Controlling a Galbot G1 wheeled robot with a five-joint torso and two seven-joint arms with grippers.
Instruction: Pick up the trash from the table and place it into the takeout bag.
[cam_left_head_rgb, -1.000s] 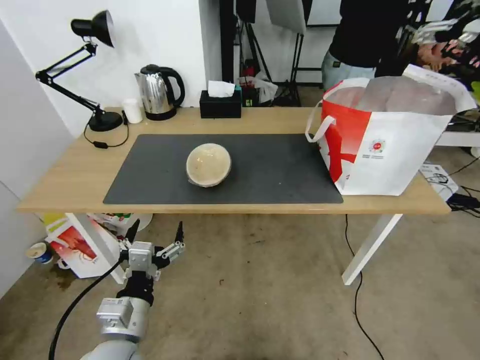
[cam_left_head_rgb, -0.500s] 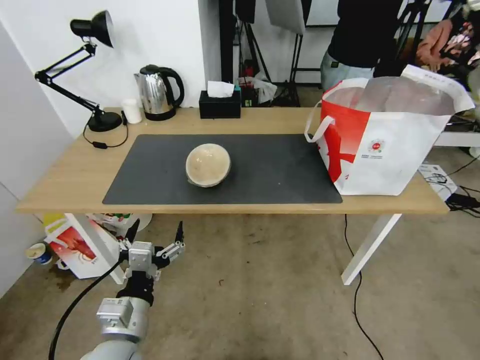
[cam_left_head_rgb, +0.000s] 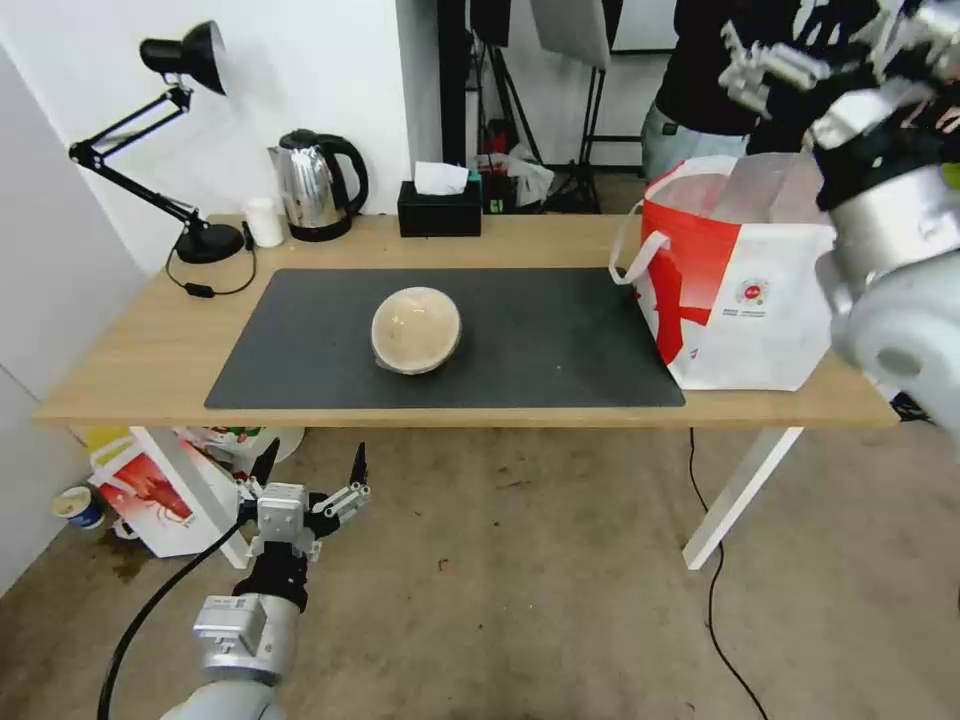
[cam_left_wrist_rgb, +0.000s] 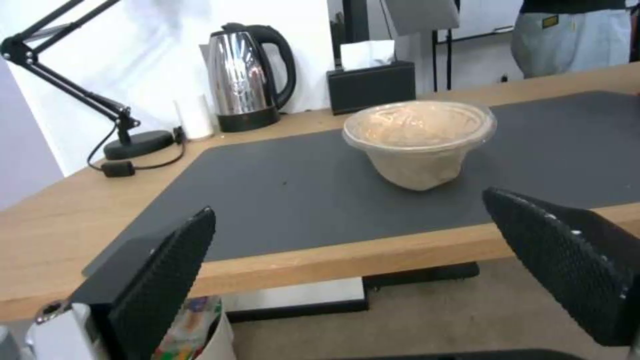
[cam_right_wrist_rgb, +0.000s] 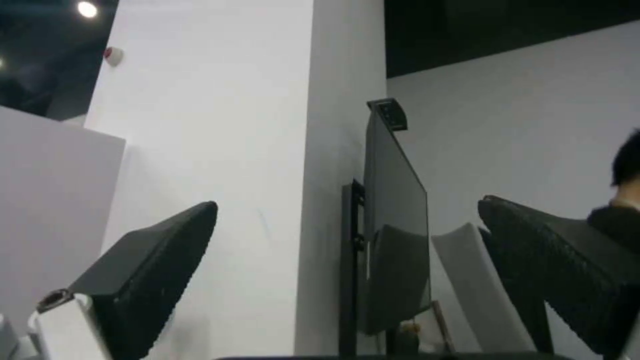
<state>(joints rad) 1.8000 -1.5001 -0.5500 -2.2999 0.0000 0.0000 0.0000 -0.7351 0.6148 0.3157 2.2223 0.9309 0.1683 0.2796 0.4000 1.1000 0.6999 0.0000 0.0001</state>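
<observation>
A tan domed bowl (cam_left_head_rgb: 416, 329) of trash sits on the dark grey mat (cam_left_head_rgb: 560, 340) in the middle of the table (cam_left_head_rgb: 150, 340); it appears again in the left wrist view (cam_left_wrist_rgb: 420, 142). The takeout bag (cam_left_head_rgb: 745, 300) stands open on the table's right end. My left gripper (cam_left_head_rgb: 310, 465) is held open in front of the table's front edge, facing the bowl (cam_left_wrist_rgb: 350, 202). My right arm is raised at the far right, partly covering the bag. Its gripper (cam_left_head_rgb: 815, 45) is open and empty, pointing up at a wall (cam_right_wrist_rgb: 348, 202).
Along the table's back edge stand a desk lamp (cam_left_head_rgb: 205, 240), a kettle (cam_left_head_rgb: 315, 185), a small white cup (cam_left_head_rgb: 265, 220) and a black tissue box (cam_left_head_rgb: 440, 208). A smaller red-and-white bag (cam_left_head_rgb: 150, 490) sits on the floor under the left end. A person (cam_left_head_rgb: 720, 70) stands behind the bag.
My right arm has swung up into the head view at the right, in front of the takeout bag. The left arm and the bowl have not moved.
</observation>
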